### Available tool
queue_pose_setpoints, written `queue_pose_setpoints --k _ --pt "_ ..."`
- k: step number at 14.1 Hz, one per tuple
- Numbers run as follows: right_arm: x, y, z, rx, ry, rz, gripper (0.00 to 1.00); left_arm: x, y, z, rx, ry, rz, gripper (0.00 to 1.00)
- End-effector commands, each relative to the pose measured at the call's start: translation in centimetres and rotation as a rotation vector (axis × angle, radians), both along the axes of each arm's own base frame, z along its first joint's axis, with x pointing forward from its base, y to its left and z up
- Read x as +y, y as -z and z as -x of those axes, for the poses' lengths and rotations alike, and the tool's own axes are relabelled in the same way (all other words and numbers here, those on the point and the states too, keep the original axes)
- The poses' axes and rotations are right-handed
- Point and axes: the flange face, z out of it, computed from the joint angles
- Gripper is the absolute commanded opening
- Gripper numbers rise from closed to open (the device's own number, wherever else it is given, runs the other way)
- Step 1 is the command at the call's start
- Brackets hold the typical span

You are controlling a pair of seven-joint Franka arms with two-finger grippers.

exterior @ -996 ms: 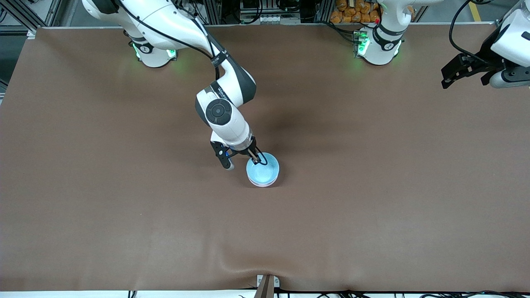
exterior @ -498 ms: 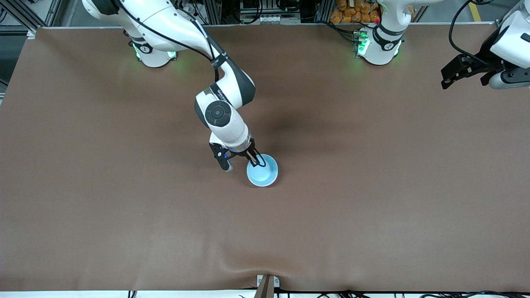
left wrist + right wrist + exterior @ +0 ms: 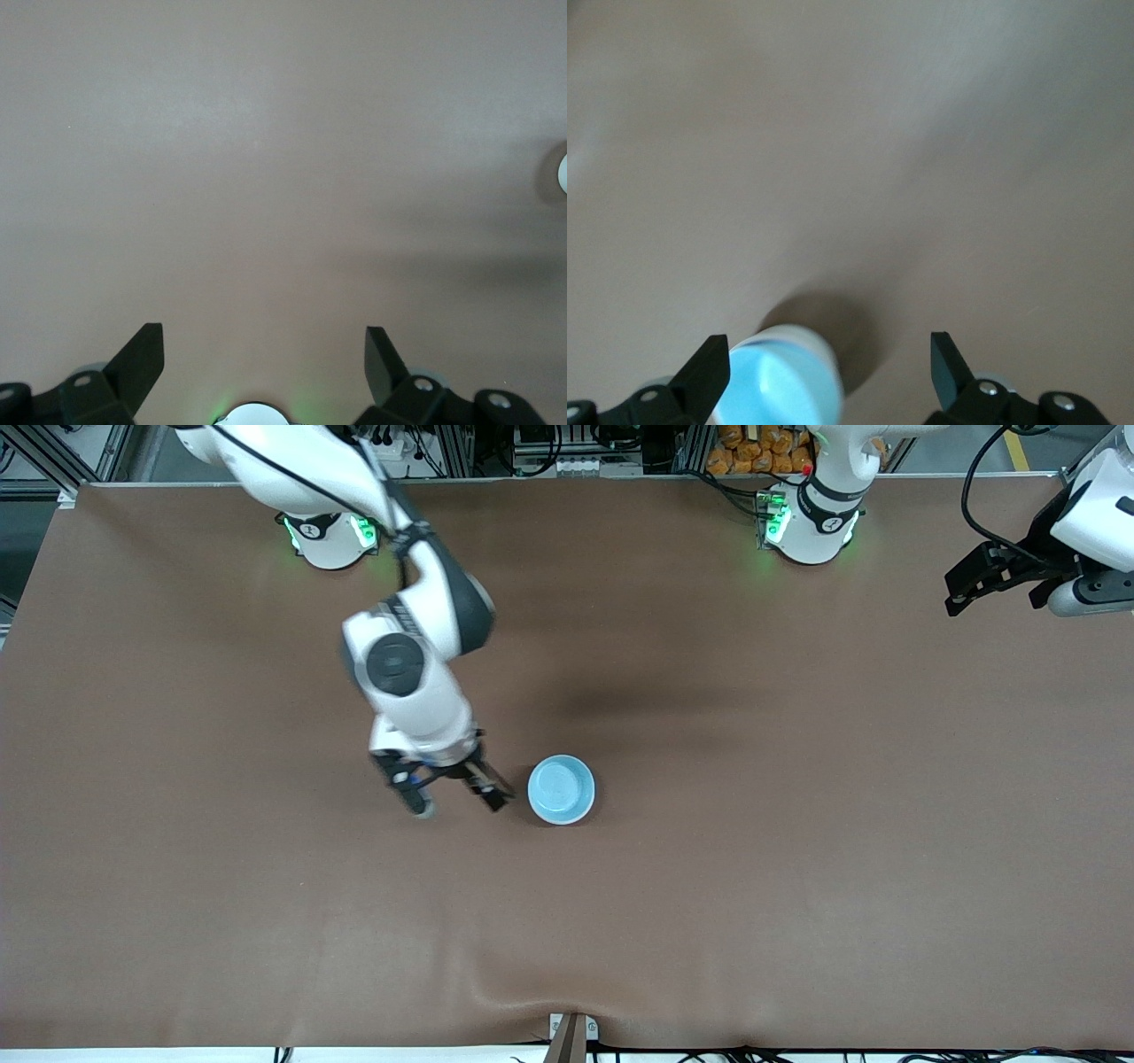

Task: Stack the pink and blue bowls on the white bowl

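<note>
The light blue bowl (image 3: 561, 789) sits upright near the table's middle, and from above only its blue inside shows. The pink bowl and the white bowl are hidden. In the right wrist view the blue bowl (image 3: 775, 390) has a pale outer wall below its rim; I cannot tell which bowl that wall belongs to. My right gripper (image 3: 461, 806) (image 3: 828, 365) is open and empty, just beside the bowl toward the right arm's end of the table, touching nothing. My left gripper (image 3: 992, 598) (image 3: 261, 354) waits open and empty high over the table toward the left arm's end.
Brown cloth (image 3: 797, 868) covers the whole table. Both arm bases (image 3: 330, 540) (image 3: 811, 527) stand along the edge farthest from the front camera. A small clamp (image 3: 571, 1032) sits at the nearest edge.
My right gripper opened, let go of the blue bowl's rim and pulled away toward the right arm's end. The bowl stays where it was set. The left arm has not moved.
</note>
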Motion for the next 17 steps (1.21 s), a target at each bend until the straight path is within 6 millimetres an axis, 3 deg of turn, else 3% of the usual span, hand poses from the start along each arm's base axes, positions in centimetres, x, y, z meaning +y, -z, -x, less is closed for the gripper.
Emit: queue_pose_setpoints --k 1,3,6,9,13,17 --pt "-6.6 -3.0 -0.7 0.046 -0.135 0.029 1.0 0.1 -0.3 0.3 0.002 0.018 0.019 1.0" --pt "-12.3 -4.8 -1.5 0.091 -0.224 0.035 1.0 0.1 -0.3 0.3 0.003 0.018 0.019 1.0" --pt "-20.2 -7.8 -0.9 0.14 -0.351 0.027 1.0 0.1 -0.3 0.3 0.003 0.018 0.021 1.0" --pt "-26.5 -11.4 0.1 0.114 -0.438 0.01 1.0 0.1 -0.2 0.2 0.005 0.019 0.019 1.0" --pt "-32.1 -16.5 2.0 0.065 -0.595 0.009 1.0 0.1 -0.2 0.2 0.005 0.019 0.019 1.0" --pt "-35.6 -21.1 5.1 0.074 -0.782 0.046 1.0 0.1 -0.2 0.3 0.003 0.019 0.019 1.0"
